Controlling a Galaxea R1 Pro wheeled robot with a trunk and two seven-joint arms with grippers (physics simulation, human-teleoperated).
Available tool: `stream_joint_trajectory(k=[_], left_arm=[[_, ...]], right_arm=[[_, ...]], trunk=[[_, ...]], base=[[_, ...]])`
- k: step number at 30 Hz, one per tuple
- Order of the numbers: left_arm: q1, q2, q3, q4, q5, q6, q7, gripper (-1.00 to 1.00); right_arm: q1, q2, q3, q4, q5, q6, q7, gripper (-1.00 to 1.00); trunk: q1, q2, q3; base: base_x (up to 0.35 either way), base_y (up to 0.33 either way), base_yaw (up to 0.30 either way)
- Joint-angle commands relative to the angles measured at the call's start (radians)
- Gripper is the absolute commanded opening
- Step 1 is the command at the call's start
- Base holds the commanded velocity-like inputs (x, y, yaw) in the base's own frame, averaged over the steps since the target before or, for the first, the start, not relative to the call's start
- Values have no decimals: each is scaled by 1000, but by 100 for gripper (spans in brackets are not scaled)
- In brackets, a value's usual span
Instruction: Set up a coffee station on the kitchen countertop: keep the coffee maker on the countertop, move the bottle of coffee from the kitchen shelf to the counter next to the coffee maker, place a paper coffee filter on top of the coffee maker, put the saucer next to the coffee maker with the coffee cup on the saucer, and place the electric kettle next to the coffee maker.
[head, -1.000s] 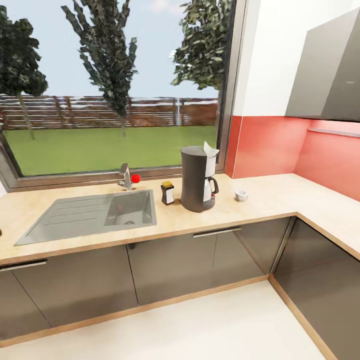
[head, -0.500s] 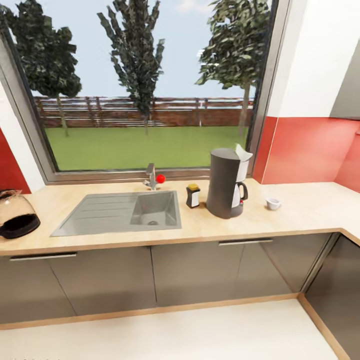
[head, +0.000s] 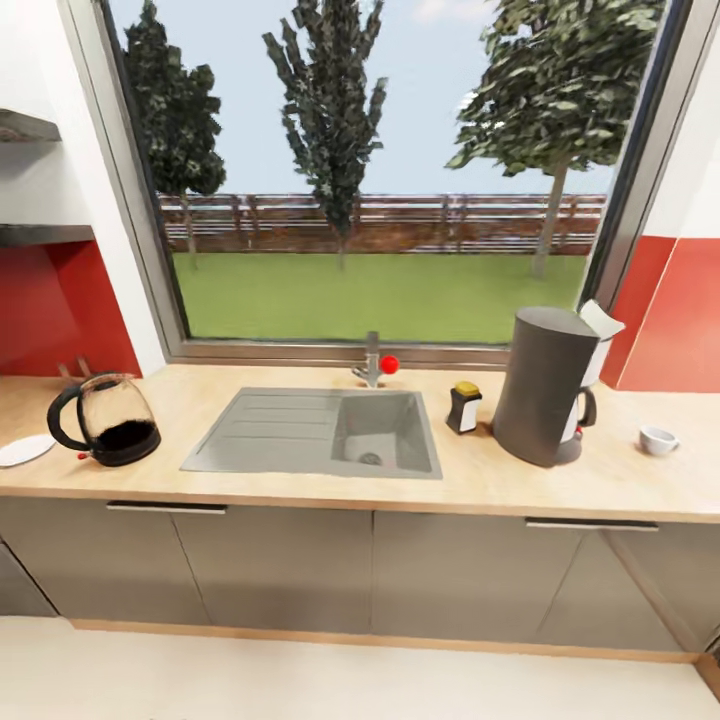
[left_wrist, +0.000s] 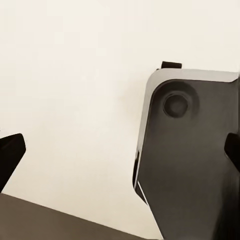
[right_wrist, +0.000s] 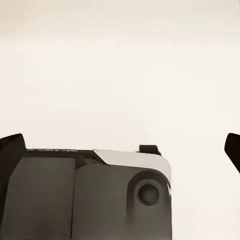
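The coffee maker (head: 548, 386) stands on the kitchen countertop (head: 300, 487), right of the sink (head: 300, 432). A white paper coffee filter (head: 602, 320) rests on its top. The bottle of coffee (head: 463, 407) stands just left of the machine. The coffee cup (head: 657, 440) sits on the bare counter to the right. Far left stands the electric kettle (head: 108, 420), and the saucer (head: 22, 450) lies beside it at the picture's edge. My left gripper (left_wrist: 120, 152) and right gripper (right_wrist: 120, 150) are both open and hold nothing, hanging over the pale floor.
A tap with a red knob (head: 375, 362) rises behind the sink under a wide window. A grey shelf (head: 25, 130) hangs at the upper left. Grey cabinets (head: 280, 565) run below the counter. The robot's dark base (left_wrist: 190, 160) (right_wrist: 90, 195) lies under the grippers.
The head view has swung left, so the whole scene slid right. The kettle and then the saucer came into view at the left. Nothing on the counter has moved.
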Motion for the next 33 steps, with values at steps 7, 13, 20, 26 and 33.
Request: stream_joint_trajectory(k=[7, 13, 20, 26, 33], left_arm=[[-1, -1, -6, 0, 10, -32, 2, 100], [-1, -1, -10, 0, 10, -33, 2, 100], [-1, -2, -10, 0, 10, -33, 2, 100], [-1, -4, -10, -2, 10, -34, 2, 100], [-1, -4, -10, -2, 10, -35, 2, 100]], right_arm=[[0, -1, 8, -1, -7, -3, -6, 100], [0, -1, 8, -2, -7, -3, -6, 100], [0, -1, 8, -2, -7, -3, -6, 100], [0, -1, 8, -2, -7, -3, -6, 100], [0, -1, 8, -1, -7, -3, -6, 100]], trunk=[[1, -2, -2], [1, -2, -2], [1, -2, -2], [1, -2, -2], [1, -2, -2]], base=[[135, 316, 280], [96, 333, 280], [142, 335, 280], [154, 335, 280], [165, 329, 280]])
